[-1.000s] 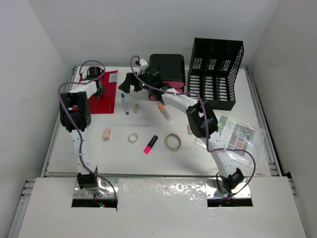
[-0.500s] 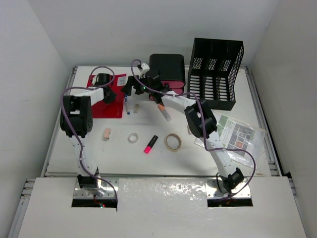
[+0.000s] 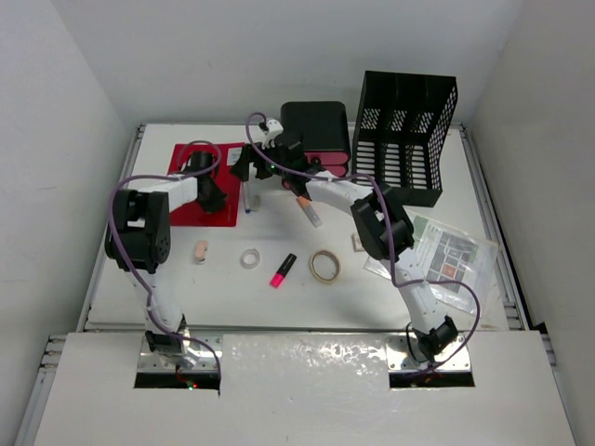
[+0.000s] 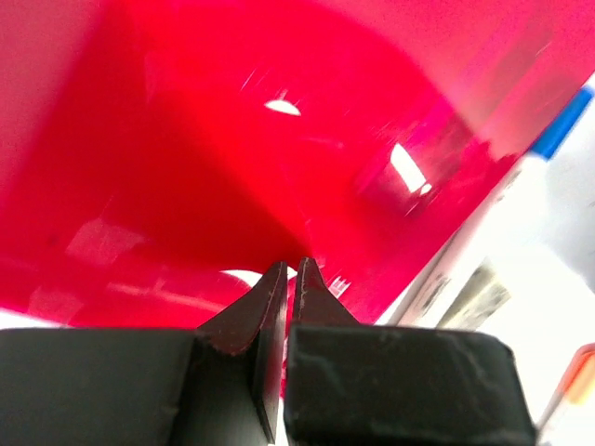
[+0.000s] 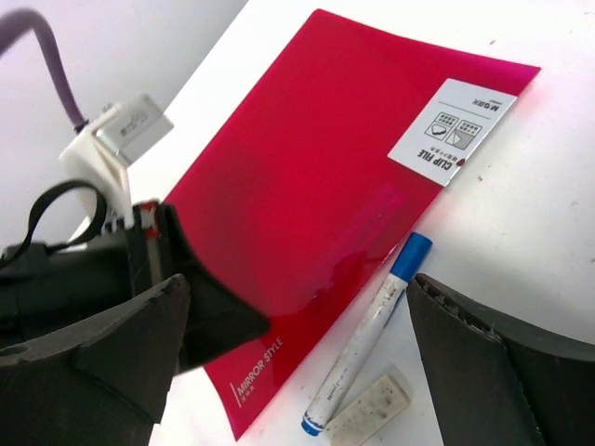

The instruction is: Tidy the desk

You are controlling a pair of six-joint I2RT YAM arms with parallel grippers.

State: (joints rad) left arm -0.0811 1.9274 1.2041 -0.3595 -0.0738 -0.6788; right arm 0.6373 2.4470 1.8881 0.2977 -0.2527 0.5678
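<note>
On the white desk (image 3: 223, 293) a glossy red folder (image 3: 198, 216) lies flat at the back left. My left gripper (image 3: 215, 199) is shut, and its fingertips (image 4: 290, 271) press on the red folder (image 4: 232, 139) with nothing between them. My right gripper (image 3: 244, 171) hangs open just right of it, over the red folder's (image 5: 325, 177) edge. A white marker with a blue cap (image 5: 367, 358) and a grubby white eraser (image 5: 369, 410) lie between its spread fingers. The left gripper (image 5: 200, 307) shows black on the folder in the right wrist view.
At the back stand a black mesh file rack (image 3: 405, 137) and a black box (image 3: 315, 127). An orange-capped pen (image 3: 309, 209), a tape ring (image 3: 324, 267), a smaller tape roll (image 3: 249, 258), a pink highlighter (image 3: 283, 270), a beige eraser (image 3: 201, 251) and printed sheets (image 3: 448, 253) lie about.
The left gripper has moved right and nearer across the red folder, and the folder has slid right up to the marker. The right gripper has shifted slightly right.
</note>
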